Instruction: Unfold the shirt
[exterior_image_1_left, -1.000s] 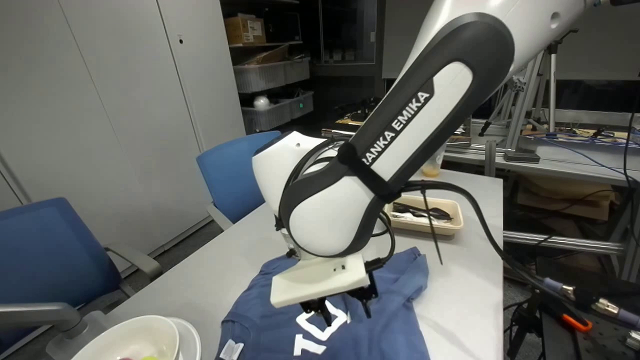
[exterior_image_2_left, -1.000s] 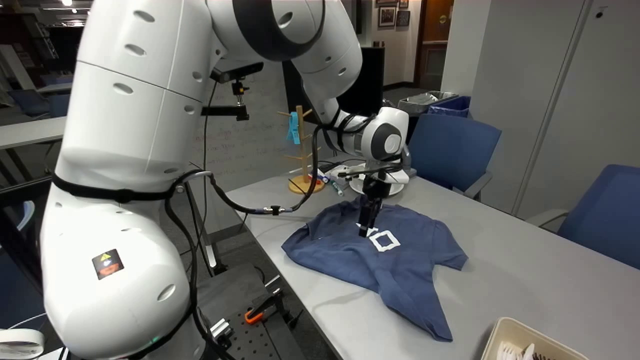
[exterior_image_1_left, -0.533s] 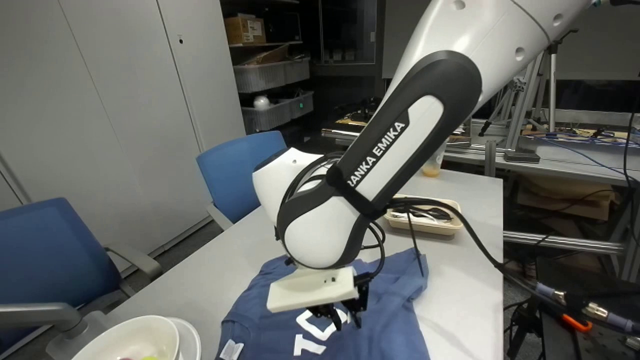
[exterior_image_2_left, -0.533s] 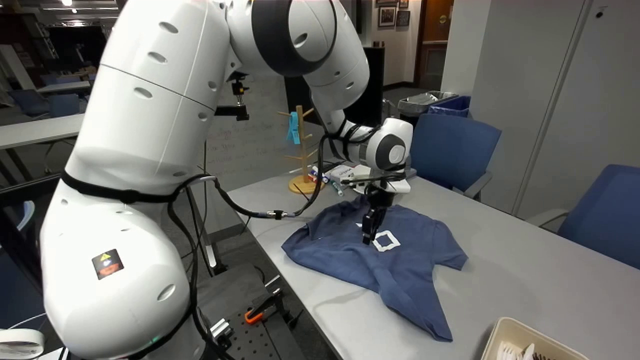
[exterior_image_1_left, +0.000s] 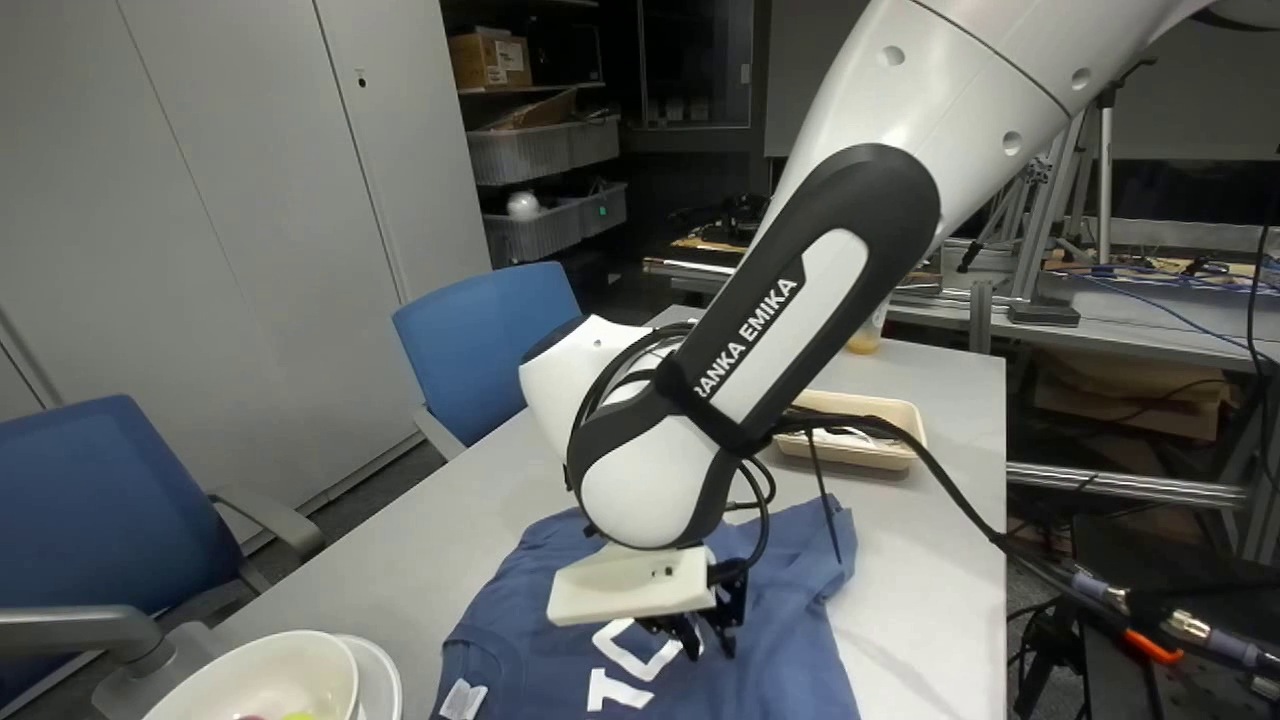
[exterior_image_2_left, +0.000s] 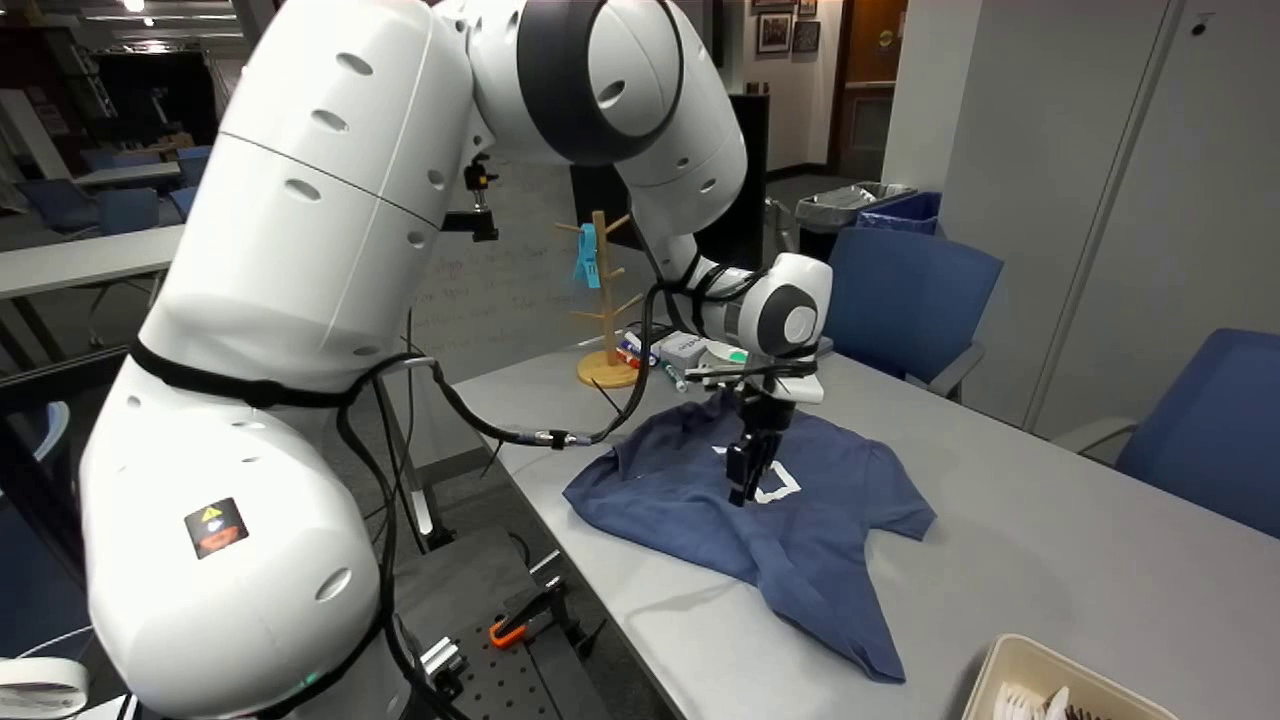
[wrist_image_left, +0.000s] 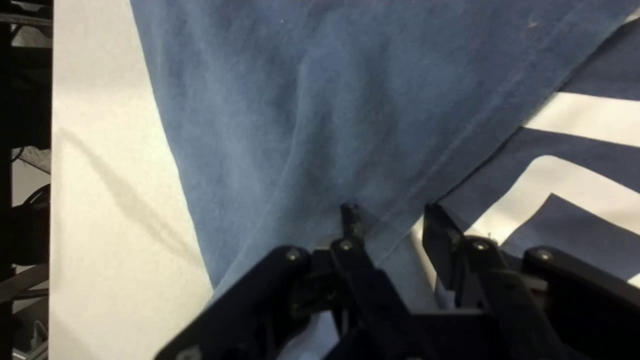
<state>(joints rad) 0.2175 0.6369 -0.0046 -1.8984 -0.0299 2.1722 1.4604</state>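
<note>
On a grey worktop (exterior_image_2_left: 1020, 520), near its edge: one shirt (exterior_image_2_left: 780, 545), blue, wrinkled, seemingly part unfolded. One flap (wrist_image_left: 350, 115), lighter blue, lying over the front and hiding part of the white lettering (wrist_image_left: 540, 175). One pincer (wrist_image_left: 390, 210), black, low above the shirt, jaws moderately parted; in the wrist view the flap's hem (wrist_image_left: 480, 145) passes between them, contact uncertain, nothing plainly held. Handling, by judgement: lower until the fingertips (wrist_image_left: 440, 235) straddle the hem, take the flap's layer alone and leave the printed one beneath, close gently, then lift and draw back from the lettering, laying it flat.
</note>
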